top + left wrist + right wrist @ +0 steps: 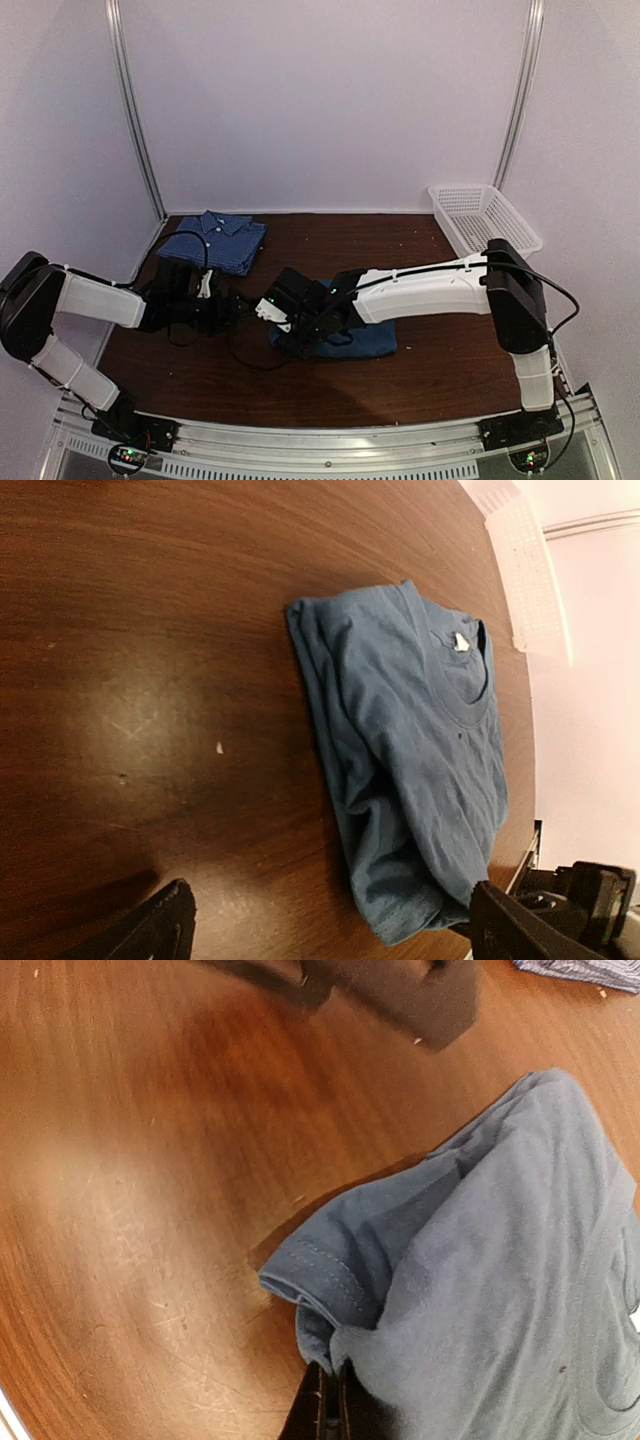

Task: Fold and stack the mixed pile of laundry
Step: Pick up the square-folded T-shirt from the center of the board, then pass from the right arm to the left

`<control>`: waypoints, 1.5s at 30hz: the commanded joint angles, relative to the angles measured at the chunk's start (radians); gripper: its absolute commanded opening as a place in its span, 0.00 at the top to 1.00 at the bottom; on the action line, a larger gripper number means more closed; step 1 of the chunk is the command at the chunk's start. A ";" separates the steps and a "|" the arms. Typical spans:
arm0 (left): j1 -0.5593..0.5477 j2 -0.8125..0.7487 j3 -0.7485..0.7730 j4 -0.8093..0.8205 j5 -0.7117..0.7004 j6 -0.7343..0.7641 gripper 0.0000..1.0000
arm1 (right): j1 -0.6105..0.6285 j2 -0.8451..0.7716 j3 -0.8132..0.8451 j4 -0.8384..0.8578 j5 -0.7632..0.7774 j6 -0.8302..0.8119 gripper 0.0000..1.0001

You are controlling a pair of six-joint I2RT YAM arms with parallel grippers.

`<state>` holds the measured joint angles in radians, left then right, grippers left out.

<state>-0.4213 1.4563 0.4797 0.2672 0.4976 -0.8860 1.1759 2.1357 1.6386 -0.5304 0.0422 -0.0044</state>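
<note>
Right gripper (328,1395): jaws pinched tight on hemmed corner of teal t-shirt (480,1280). I judge this a grip for dragging or lifting the folded bundle toward the stack.
Left gripper (330,920): jaws spread wide, nothing held, hovering low over table (150,680) just beside t-shirt's edge, clear of cloth.
T-shirt: folded, mid-table, under my right wrist.
Checked shirt (212,240): folded at far-left, just behind left gripper, well apart from right gripper; probable stack base.
</note>
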 commanded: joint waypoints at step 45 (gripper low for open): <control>-0.120 0.657 1.239 -0.983 -0.746 0.718 1.00 | -0.283 -0.542 -0.470 0.288 -0.229 0.203 0.55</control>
<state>-0.5640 2.0510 1.5753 -0.5201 0.0338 -0.3813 0.9100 1.6554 1.2430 -0.2924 -0.1753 0.1585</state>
